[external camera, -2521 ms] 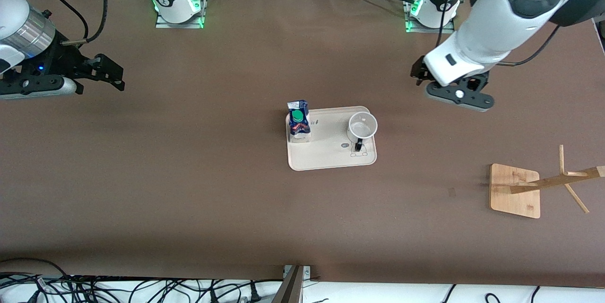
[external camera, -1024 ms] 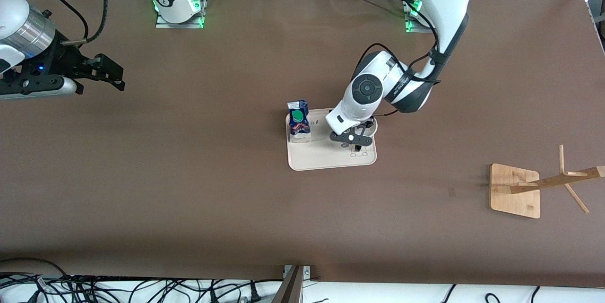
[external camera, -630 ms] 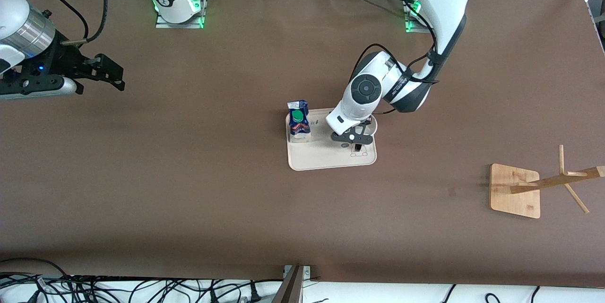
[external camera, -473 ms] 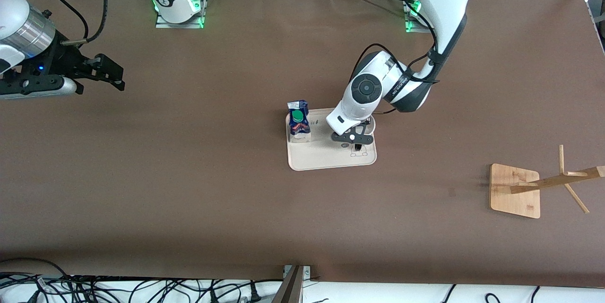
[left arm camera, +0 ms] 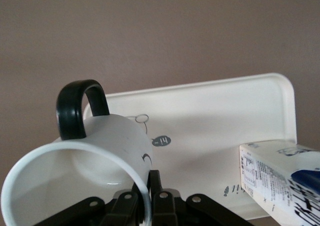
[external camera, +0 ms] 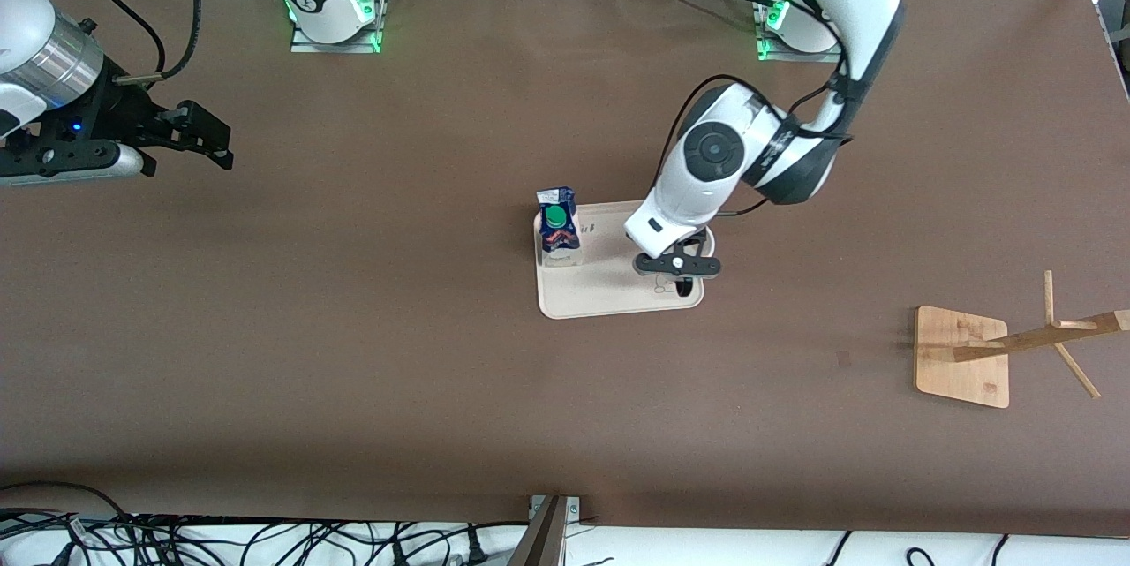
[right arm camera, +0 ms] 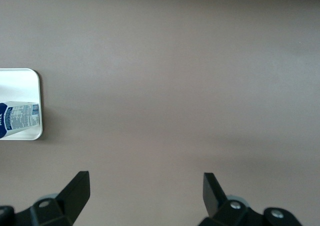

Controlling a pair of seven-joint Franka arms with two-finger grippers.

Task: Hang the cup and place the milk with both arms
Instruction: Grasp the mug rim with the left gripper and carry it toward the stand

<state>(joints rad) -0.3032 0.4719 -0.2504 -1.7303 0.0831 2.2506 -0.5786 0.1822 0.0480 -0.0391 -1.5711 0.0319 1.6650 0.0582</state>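
One small white ceramic mug with a black loop handle (left arm camera: 80,156), rigid and breakable, hangs tilted over the beige tray (external camera: 609,297), rim clamped in the left gripper (left arm camera: 149,198) jaws; right gripper (right arm camera: 145,191) waits, jaws apart.

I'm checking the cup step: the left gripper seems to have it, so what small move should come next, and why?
Probably carry it toward the wooden rack. The left gripper pinches the cup by its rim over the tray, handle free. The milk stands on the tray; the right gripper waits open.
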